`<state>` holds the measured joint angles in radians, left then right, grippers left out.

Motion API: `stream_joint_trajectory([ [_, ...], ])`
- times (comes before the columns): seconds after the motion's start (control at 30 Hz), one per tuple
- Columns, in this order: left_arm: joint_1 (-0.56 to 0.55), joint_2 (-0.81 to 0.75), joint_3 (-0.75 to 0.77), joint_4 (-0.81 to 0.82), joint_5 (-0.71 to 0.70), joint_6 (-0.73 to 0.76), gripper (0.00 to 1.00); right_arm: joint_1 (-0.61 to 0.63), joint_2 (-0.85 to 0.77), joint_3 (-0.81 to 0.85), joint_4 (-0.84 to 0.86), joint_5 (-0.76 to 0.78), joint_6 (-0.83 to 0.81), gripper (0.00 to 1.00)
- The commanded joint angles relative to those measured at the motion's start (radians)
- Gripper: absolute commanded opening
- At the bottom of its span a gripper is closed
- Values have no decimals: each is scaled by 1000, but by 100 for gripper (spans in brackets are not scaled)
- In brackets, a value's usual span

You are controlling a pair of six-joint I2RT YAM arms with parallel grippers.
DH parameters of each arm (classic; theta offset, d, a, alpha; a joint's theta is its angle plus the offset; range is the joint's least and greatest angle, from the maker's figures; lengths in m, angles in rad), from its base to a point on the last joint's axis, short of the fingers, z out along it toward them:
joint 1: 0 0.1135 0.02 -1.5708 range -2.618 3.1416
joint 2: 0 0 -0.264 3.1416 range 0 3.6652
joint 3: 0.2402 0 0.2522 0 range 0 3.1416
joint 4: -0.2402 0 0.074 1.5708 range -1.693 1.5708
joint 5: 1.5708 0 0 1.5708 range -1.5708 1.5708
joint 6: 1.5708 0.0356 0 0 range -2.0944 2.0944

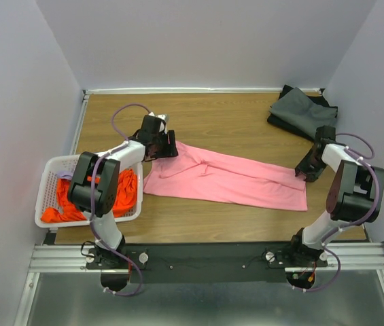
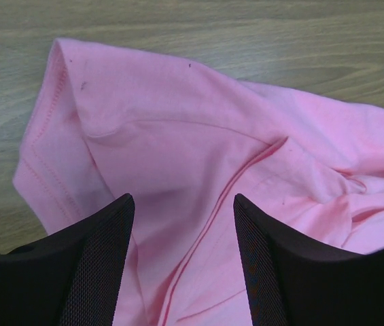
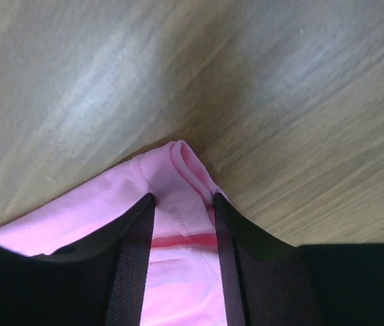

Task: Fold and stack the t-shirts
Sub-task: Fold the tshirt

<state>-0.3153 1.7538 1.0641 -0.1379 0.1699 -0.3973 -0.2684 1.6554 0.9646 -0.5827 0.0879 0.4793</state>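
Observation:
The light pink t-shirt lies stretched out across the middle of the wooden table. My left gripper is at its far left end. In the left wrist view this gripper is open, with the pink cloth and a seam under the gap. My right gripper is at the shirt's right end. In the right wrist view it is open narrowly, its fingers astride a hemmed corner. The bright orange t-shirt lies in the basket. Folded dark grey t-shirts lie at the back right.
The white slotted basket stands at the table's left edge beside the left arm. Grey walls close in the table at the left, back and right. Bare wood shows behind the pink shirt.

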Motion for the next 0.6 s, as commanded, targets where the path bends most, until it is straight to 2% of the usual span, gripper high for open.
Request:
stream_joint_trajectory([
  [0.0,-5,71,36,-8,-10,-8,68,-2,67,17,50,-17,-2,44],
  [0.07,-5,93,42,-6,-12,-5,68,-2,79,23,53,-11,-2,42],
  [0.13,-7,122,54,-6,-12,-5,68,-3,98,32,55,-2,-2,34],
  [0.17,-8,139,59,-6,-9,-3,68,-5,102,40,55,1,-2,23],
  [0.27,-8,176,92,-5,-3,-5,68,-14,121,56,53,16,2,10],
  [0.37,-10,225,155,-6,-3,2,68,-25,138,77,53,24,-1,6],
  [0.57,-15,288,308,-55,-12,14,68,-37,165,132,46,19,-8,7],
])
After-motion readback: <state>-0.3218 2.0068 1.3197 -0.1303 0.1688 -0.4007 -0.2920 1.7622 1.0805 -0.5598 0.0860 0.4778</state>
